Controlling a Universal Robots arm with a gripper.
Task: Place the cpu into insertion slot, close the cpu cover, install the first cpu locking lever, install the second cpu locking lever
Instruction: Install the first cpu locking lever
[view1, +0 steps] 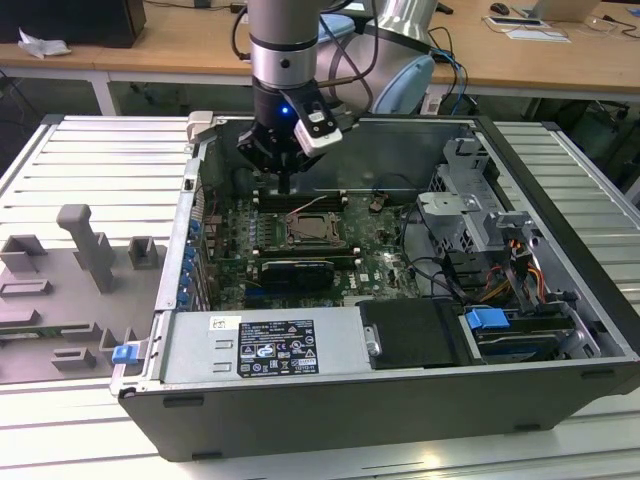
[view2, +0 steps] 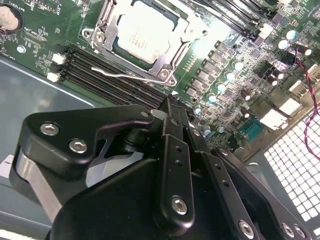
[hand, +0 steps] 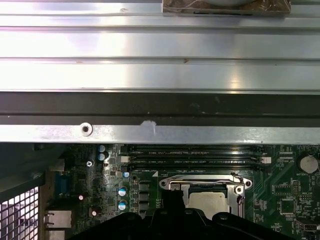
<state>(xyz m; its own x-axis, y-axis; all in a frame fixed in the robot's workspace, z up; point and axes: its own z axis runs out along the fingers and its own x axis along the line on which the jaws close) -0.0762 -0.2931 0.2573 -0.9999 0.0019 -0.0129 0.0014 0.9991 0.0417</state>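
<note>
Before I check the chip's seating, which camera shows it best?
The second wrist view: the chip lies whole inside its metal frame. The first wrist view shows it partly hidden; the exterior view shows it small.

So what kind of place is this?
Likely a robotics lab or test bench: an open computer case on a ribbed metal table, the arm's end effector over its motherboard, wooden desks behind.
</note>
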